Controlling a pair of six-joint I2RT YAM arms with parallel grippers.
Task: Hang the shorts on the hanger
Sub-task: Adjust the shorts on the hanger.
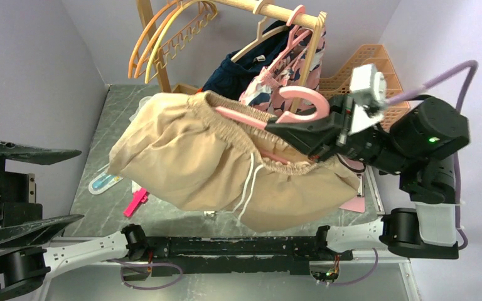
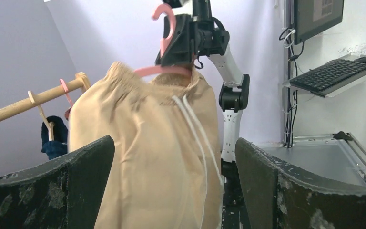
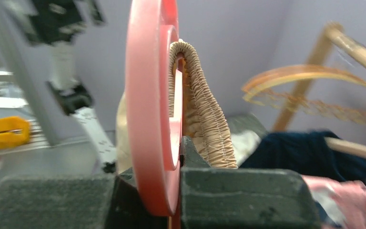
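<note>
The tan shorts (image 1: 194, 163) hang by their gathered waistband from the pink hanger (image 1: 301, 103), white drawstring dangling. My right gripper (image 1: 292, 132) is shut on the hanger just below its hook and holds it above the table. In the right wrist view the hanger (image 3: 147, 95) sits clamped between the fingers, with the waistband (image 3: 205, 124) draped just behind it. My left gripper (image 1: 78, 185) stands wide open at the far left, apart from the fabric. In the left wrist view the shorts (image 2: 143, 157) hang ahead of its spread fingers (image 2: 90, 167), under the hanger (image 2: 164, 33).
A wooden rack (image 1: 276, 9) at the back carries orange and yellow hangers (image 1: 163, 44), a navy garment (image 1: 238, 69) and a patterned garment (image 1: 270, 81). An orange basket (image 1: 364, 63) stands at the back right. A pink clip (image 1: 136, 204) lies on the table.
</note>
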